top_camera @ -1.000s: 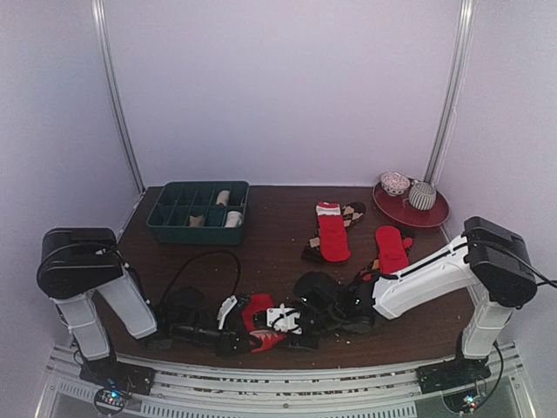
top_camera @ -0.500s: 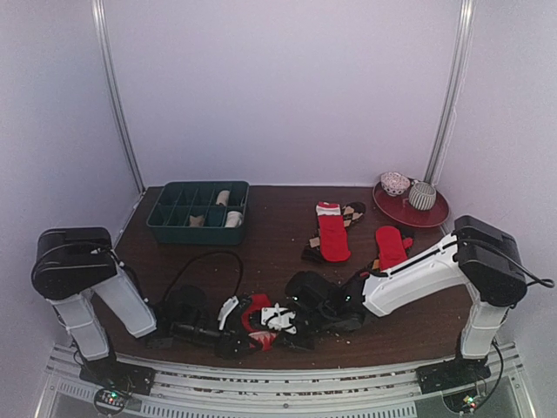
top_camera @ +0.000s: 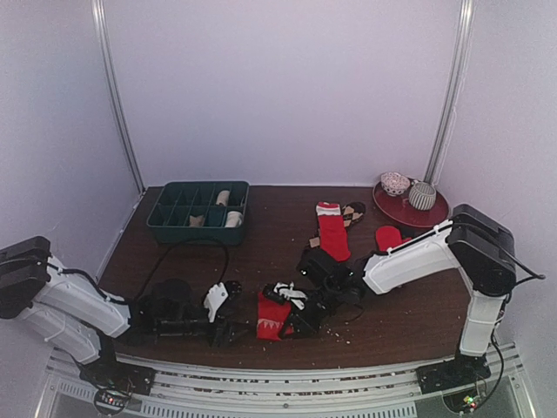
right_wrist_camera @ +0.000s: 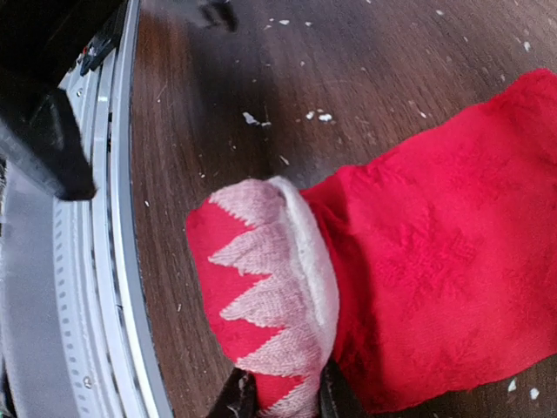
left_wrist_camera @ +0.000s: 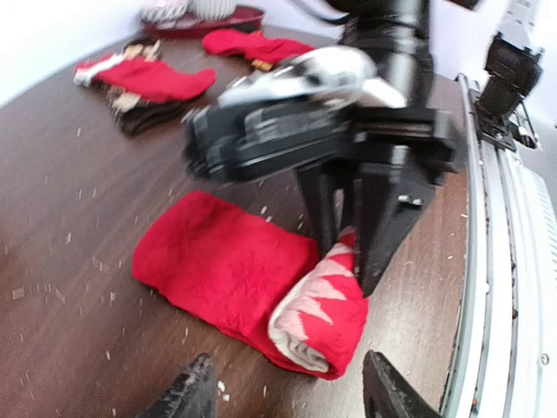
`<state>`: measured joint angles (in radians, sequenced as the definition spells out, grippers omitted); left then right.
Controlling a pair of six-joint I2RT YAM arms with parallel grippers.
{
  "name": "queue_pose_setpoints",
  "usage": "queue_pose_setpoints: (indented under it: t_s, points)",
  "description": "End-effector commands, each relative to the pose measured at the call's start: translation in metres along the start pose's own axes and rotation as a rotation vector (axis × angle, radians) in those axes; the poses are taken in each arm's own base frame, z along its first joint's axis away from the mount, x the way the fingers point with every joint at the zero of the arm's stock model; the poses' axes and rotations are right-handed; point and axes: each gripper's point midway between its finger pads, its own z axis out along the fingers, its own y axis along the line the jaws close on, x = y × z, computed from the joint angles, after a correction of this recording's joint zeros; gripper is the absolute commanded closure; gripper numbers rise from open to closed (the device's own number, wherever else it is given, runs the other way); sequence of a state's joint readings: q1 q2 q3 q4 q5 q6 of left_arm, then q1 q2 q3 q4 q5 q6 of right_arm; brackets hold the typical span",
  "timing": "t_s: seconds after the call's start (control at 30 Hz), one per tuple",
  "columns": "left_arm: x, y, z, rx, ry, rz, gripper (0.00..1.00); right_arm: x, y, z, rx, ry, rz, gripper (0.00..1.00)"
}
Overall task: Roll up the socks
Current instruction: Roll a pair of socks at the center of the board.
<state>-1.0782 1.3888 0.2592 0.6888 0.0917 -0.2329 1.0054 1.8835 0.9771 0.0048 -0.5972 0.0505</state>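
Top external — three red socks (top_camera: 333, 235); right fingers (right_wrist_camera: 237, 399) pinch folded sock (top_camera: 271, 317).

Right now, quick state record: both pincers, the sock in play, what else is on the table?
right pincer: shut on zigzag cuff of the red sock
left pincer: open, short of the sock, holding nothing
red sock: lying flat, cuff end looks folded over
other socks: loose, farther back
green tray: back left, rolls inside
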Motion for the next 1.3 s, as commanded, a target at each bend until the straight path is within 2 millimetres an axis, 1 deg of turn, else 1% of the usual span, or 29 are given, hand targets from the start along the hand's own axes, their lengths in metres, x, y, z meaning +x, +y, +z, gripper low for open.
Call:
queue_pose_setpoints:
  t_s: [0.0, 0.07, 0.17, 0.3, 0.43, 0.57, 0.63, 0.67, 0.87, 0.93, 1.03, 1.13, 1.27]
  points:
    - [-0.043, -0.015, 0.003, 0.043, -0.163, 0.218, 0.43, 0.112, -0.011, -0.001, 0.001, 0.365, 0.389, 0.81]
    - [-0.043, -0.028, 0.014, 0.112, -0.153, 0.262, 0.38, 0.114, -0.010, -0.002, -0.018, 0.384, 0.408, 0.81]
    - [-0.038, -0.039, 0.026, 0.167, -0.137, 0.295, 0.35, 0.121, -0.013, -0.004, -0.026, 0.418, 0.439, 0.81]
    - [-0.032, -0.051, 0.038, 0.230, -0.116, 0.320, 0.36, 0.121, -0.016, -0.005, -0.025, 0.421, 0.447, 0.81]
    - [-0.018, -0.063, 0.050, 0.285, -0.063, 0.322, 0.43, 0.119, -0.021, -0.006, -0.020, 0.425, 0.446, 0.81]
    - [-0.006, -0.059, 0.058, 0.269, -0.022, 0.297, 0.50, 0.118, -0.023, -0.006, -0.021, 0.423, 0.441, 0.81]
    - [-0.002, -0.056, 0.063, 0.255, 0.002, 0.291, 0.57, 0.118, -0.024, -0.005, -0.021, 0.422, 0.443, 0.81]
    - [0.000, -0.055, 0.065, 0.249, 0.014, 0.287, 0.59, 0.117, -0.024, -0.005, -0.021, 0.421, 0.442, 0.81]
    - [0.008, -0.049, 0.071, 0.222, 0.045, 0.265, 0.64, 0.118, -0.024, -0.006, -0.015, 0.418, 0.436, 0.82]
    - [0.013, -0.048, 0.073, 0.220, 0.066, 0.255, 0.64, 0.118, -0.024, -0.006, -0.018, 0.416, 0.439, 0.81]
    - [0.016, -0.045, 0.070, 0.203, 0.069, 0.241, 0.56, 0.116, -0.024, -0.006, -0.016, 0.410, 0.435, 0.81]
    - [0.010, -0.040, 0.063, 0.167, 0.039, 0.237, 0.52, 0.117, -0.024, -0.006, -0.016, 0.409, 0.436, 0.81]
    - [0.009, -0.033, 0.064, 0.128, 0.047, 0.249, 0.53, 0.117, -0.025, -0.005, -0.015, 0.409, 0.437, 0.82]
